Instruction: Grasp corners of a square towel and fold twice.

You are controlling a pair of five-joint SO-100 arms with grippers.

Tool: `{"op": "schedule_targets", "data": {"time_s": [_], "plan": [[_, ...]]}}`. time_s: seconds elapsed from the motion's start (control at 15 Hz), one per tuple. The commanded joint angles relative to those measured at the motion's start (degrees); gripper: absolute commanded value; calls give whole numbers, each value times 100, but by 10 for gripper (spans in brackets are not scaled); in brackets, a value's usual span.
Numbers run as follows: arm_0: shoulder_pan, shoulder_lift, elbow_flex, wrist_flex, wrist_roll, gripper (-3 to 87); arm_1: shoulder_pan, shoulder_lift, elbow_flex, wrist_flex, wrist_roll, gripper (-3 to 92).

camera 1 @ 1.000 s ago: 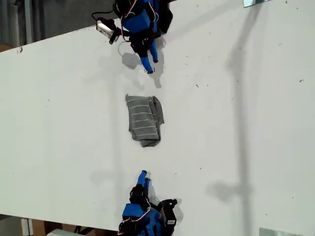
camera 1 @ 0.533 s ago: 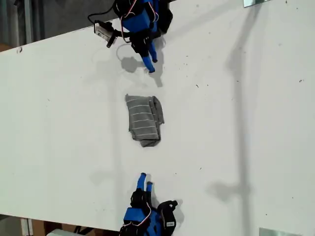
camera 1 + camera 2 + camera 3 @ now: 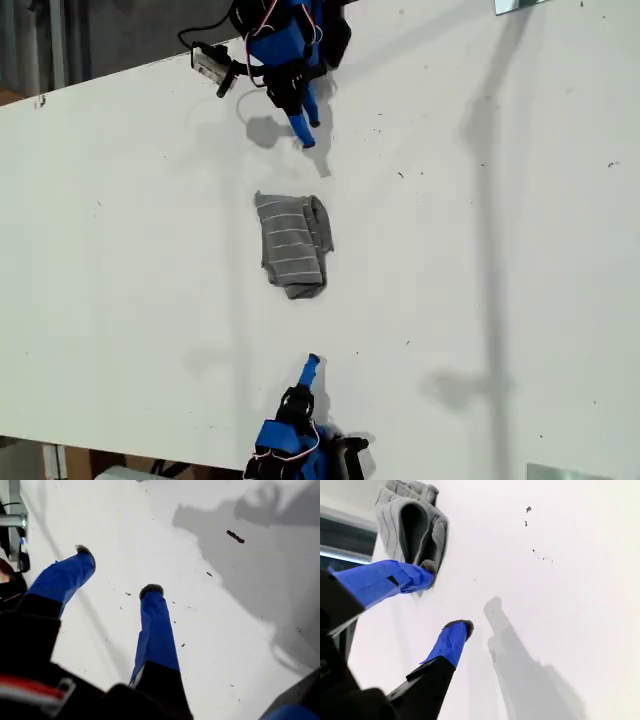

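The towel (image 3: 292,245) lies on the white table (image 3: 480,260) as a small folded bundle, grey with pale stripes. Its corners cannot be told apart. The second wrist view shows the towel (image 3: 412,525) just beyond my second gripper (image 3: 445,599), which is open with nothing between its fingers. My first gripper (image 3: 117,570) is open over bare table, with no cloth in its view. In the exterior view one arm's gripper (image 3: 305,128) is at the top and another arm's gripper (image 3: 311,366) is at the bottom. Both point at the towel and stand apart from it. The wrist views do not show which arm is which.
A small camera module (image 3: 210,65) with a cable sticks out beside the arm at the exterior view's top. The table's far edge (image 3: 120,72) runs slanted along the exterior view's top left. Small dark specks (image 3: 235,536) mark the tabletop.
The gripper at the exterior view's bottom has turned and shifted toward that view's right, now showing one blue finger edge-on. The arm at the top has barely moved. The towel has not moved.
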Motion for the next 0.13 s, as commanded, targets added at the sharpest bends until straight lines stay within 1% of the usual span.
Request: {"op": "schedule_targets", "data": {"time_s": [0.0,0.07], "plan": [[44,26,9,9,44,174,-18,18,-202,141,-62,235],[44,26,9,9,44,173,-18,18,-202,141,-62,235]]}}
